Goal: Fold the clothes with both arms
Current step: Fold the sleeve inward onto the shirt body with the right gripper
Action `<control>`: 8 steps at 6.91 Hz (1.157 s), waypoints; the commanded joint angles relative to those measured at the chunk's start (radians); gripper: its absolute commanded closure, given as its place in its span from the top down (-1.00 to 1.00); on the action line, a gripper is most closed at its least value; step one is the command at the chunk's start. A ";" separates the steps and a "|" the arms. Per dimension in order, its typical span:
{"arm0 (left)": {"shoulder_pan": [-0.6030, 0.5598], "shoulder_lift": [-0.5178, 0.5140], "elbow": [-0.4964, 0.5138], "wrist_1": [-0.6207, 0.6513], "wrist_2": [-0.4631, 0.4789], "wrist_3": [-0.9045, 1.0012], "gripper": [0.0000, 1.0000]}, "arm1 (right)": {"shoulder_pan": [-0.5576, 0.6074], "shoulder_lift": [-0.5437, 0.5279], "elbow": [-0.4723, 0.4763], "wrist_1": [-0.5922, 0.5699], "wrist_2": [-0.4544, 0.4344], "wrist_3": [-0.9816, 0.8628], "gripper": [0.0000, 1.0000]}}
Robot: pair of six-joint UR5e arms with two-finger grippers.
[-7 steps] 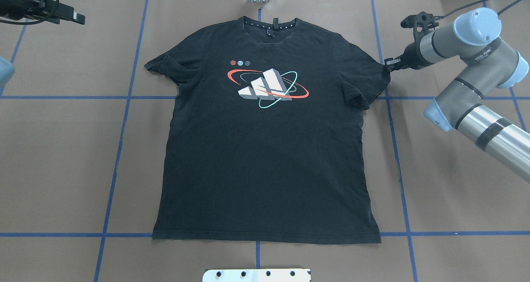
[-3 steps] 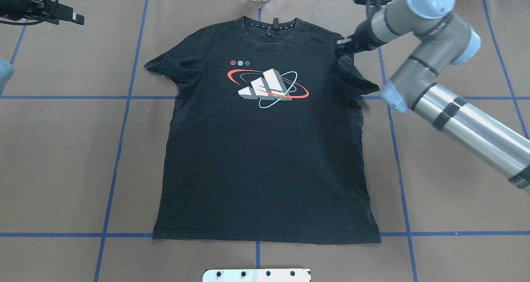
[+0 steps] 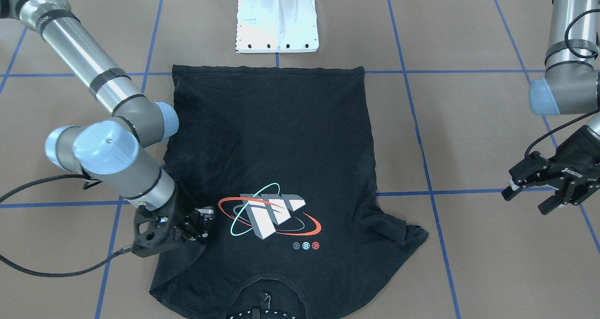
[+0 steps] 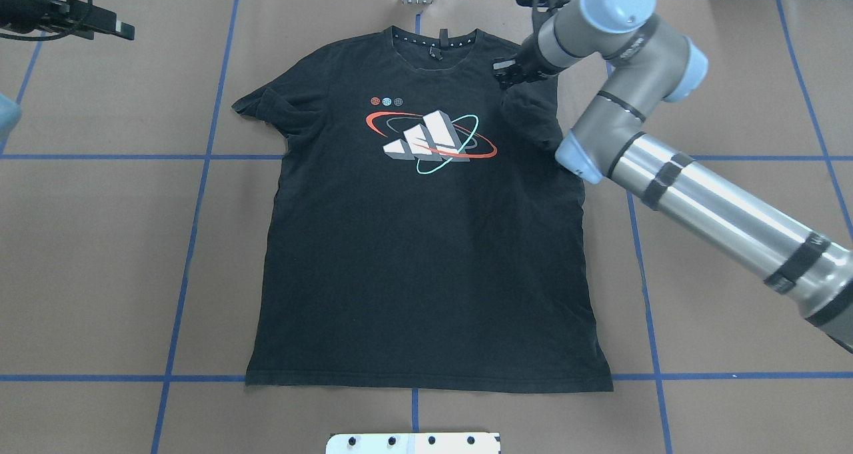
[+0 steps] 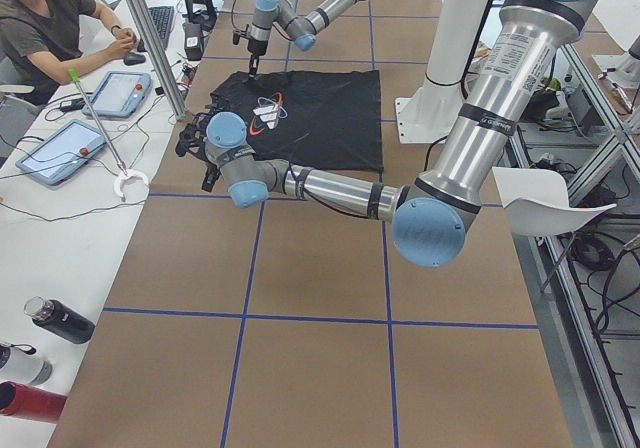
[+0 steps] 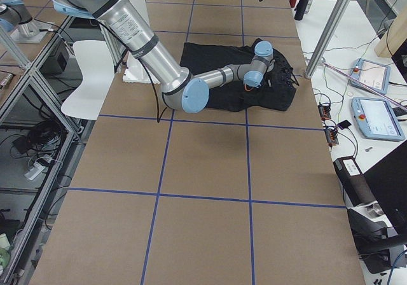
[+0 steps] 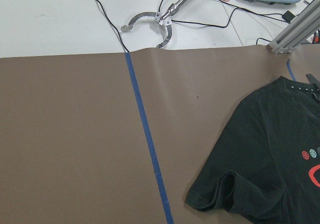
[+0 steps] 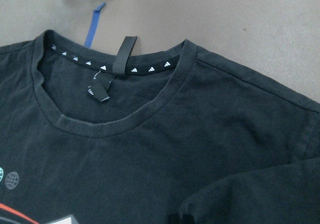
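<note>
Step looks like the R sleeve fold-in; L arm idle off to the side.
T-shirt [image 4: 426, 254] lies flat on table [image 4: 100, 241], logo up, long axis from hem (near robot) to collar (far). Nearer is the right gripper [image 4: 508, 74], pinching the right sleeve [image 4: 530, 114] over the chest just beside the collar; the pinch point is hidden by the wrist. The left gripper [image 3: 529, 198] has fingers spread, empty, well apart outboard of the left sleeve [image 4: 263, 107].
</note>
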 commanded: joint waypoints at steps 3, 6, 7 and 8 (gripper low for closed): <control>0.000 0.000 -0.005 -0.001 -0.002 -0.002 1.00 | -0.034 0.078 -0.075 -0.003 -0.103 0.004 -1.00; 0.003 -0.005 -0.005 -0.001 -0.002 -0.014 1.00 | -0.042 0.075 -0.070 0.003 -0.101 0.009 0.98; 0.006 -0.008 -0.003 -0.001 0.000 -0.023 1.00 | -0.042 0.075 -0.062 0.003 -0.097 0.021 1.00; 0.027 -0.030 0.005 -0.001 0.014 -0.043 1.00 | -0.039 0.073 -0.035 0.003 -0.086 0.069 1.00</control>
